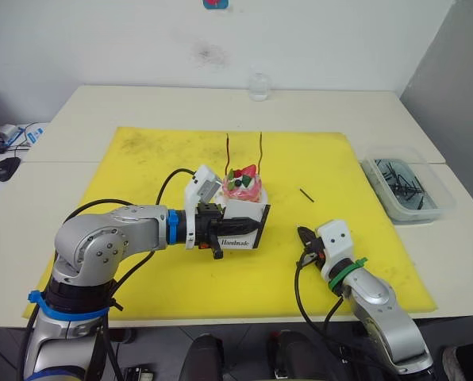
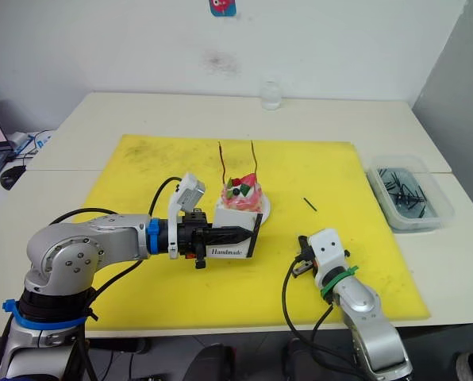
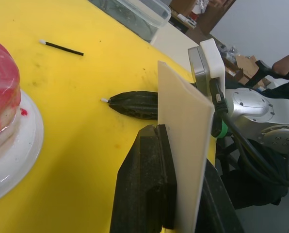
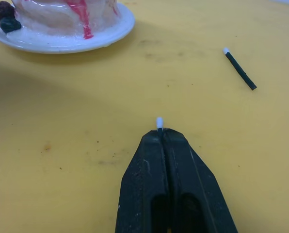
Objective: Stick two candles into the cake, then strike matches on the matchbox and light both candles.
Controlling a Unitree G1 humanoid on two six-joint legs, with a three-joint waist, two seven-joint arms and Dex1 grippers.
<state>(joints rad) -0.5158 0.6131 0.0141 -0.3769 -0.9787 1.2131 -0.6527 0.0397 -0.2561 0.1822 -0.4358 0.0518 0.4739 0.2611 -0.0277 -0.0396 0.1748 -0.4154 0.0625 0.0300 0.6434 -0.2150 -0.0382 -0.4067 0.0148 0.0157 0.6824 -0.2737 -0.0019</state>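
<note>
Left claw [image 1: 221, 229]: clamped on the matchbox [image 1: 244, 225], which it holds on edge with the printed face toward the camera, raised just in front of the cake [image 1: 244, 186]. Right claw [image 4: 161, 133]: fingers pressed together on a match [image 4: 159, 122], whose white tip pokes out just beyond the fingertips; the claw sits low over the yellow mat [image 1: 141, 159], to the right of the left claw and the matchbox, apart from both. Cake: pink, on a white plate [image 4: 86, 41], just behind the held matchbox and ahead and to the left of the right claw. Candles [image 1: 228, 152]: two thin dark-red sticks standing upright in the cake, rising well above it. Second match [image 1: 306, 194]: dark with a white tip, lying loose on the mat ahead of the right claw, to the right of the cake, touching nothing. Clear plastic tub [image 1: 407, 189]: on the pale surface [image 1: 101, 103] off the mat's right edge, well beyond the right claw, holding dark sticks. Small clear glass [image 1: 259, 86]: at the far side of the surface, well behind the cake.
</note>
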